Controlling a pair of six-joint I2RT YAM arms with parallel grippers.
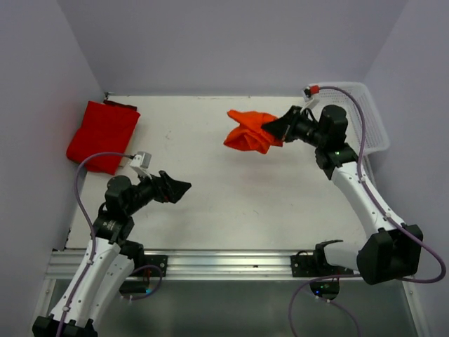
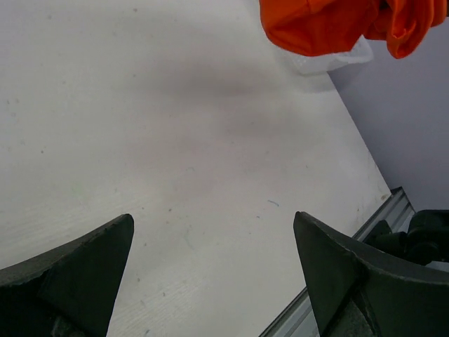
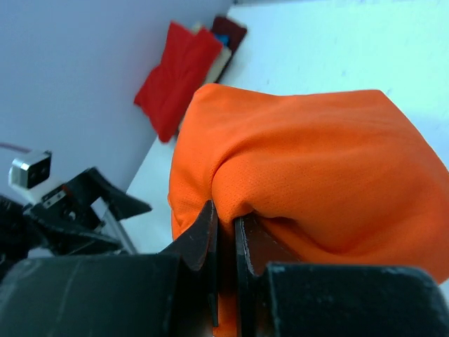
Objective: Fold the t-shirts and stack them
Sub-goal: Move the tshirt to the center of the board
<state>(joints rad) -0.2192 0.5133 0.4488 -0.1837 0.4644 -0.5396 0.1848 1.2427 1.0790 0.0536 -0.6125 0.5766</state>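
Note:
The bright orange t-shirt (image 1: 247,132) hangs bunched from my right gripper (image 1: 275,130), above the back middle of the table. In the right wrist view the jaws (image 3: 226,217) are pinched shut on a fold of the orange t-shirt (image 3: 316,161). The deeper red t-shirt (image 1: 102,135) lies folded at the back left corner, and shows in the right wrist view (image 3: 175,77). My left gripper (image 1: 184,187) is open and empty over the left front of the table, jaws wide apart (image 2: 214,242). The orange shirt's hem shows in the left wrist view (image 2: 330,24).
A white mesh basket (image 1: 368,116) stands at the back right, behind my right arm. The bare white table (image 1: 231,196) spreads between the arms. Grey walls close the back and sides. An aluminium rail (image 1: 224,263) runs along the near edge.

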